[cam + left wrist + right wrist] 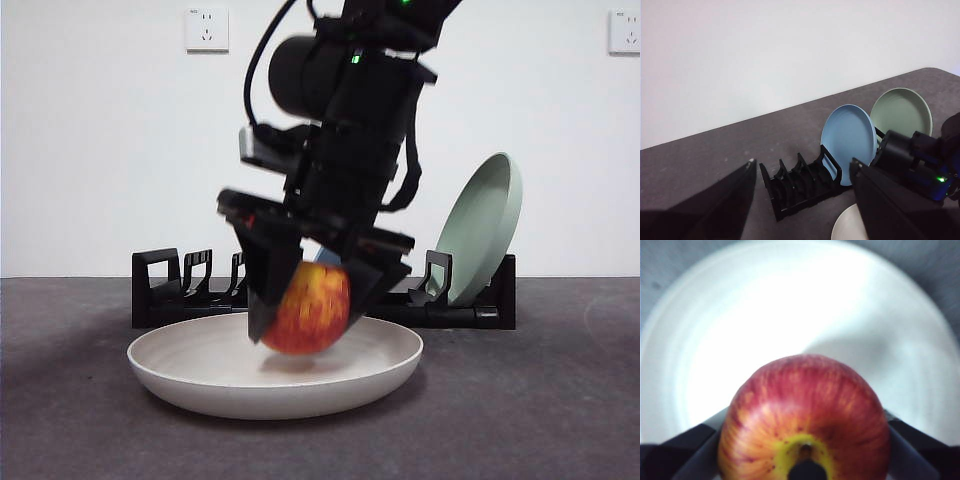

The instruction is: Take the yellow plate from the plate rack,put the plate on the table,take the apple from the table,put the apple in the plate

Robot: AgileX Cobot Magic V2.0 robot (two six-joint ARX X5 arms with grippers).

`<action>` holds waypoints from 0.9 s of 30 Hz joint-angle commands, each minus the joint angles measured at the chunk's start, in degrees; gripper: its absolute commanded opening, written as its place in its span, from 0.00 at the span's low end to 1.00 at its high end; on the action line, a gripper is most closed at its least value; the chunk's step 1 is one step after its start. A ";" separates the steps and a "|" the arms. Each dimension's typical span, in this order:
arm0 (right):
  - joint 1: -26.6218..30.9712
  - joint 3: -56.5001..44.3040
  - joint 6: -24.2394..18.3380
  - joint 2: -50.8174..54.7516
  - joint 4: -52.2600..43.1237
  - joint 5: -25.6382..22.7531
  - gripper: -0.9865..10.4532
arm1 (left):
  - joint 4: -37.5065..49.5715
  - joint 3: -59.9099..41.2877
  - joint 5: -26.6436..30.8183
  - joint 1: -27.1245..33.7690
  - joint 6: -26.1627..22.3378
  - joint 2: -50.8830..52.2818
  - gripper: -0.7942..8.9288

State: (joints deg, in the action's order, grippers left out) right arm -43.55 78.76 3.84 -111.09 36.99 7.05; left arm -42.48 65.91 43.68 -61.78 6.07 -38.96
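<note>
Hanging directly above the cream yellow plate (275, 375) lying flat on the dark grey table (560, 400), the right gripper (312, 308) pinches the red apple (307, 309) between its jaws, a small gap beneath, the black plate rack (180, 290) beyond, while the left gripper (802, 172) waits spread, empty.

Right end effector (308, 305) clamped, left (802, 200) spread

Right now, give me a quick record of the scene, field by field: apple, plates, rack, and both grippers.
apple: held just above the yellow plate
yellow plate: flat on the table, in front of the plate rack
plate rack: holds the blue plate and the green plate
right gripper: shut on the apple
left gripper: open, away from the work
</note>
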 commanded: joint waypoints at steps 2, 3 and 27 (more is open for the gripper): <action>-0.17 0.28 0.09 -0.70 -0.46 -0.11 0.08 | -0.79 -0.20 0.24 -0.04 0.17 0.11 0.40; -0.17 0.26 0.09 -0.74 -0.46 -0.15 0.08 | -0.87 -0.20 0.24 -0.04 0.17 0.11 0.40; -2.40 0.28 -0.68 -3.87 -0.07 -2.95 0.56 | -4.72 -0.20 0.17 -0.04 0.44 0.11 0.40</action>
State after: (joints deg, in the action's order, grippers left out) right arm -45.47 79.46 3.18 -113.54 36.62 3.86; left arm -47.24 65.91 43.81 -61.78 6.09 -38.96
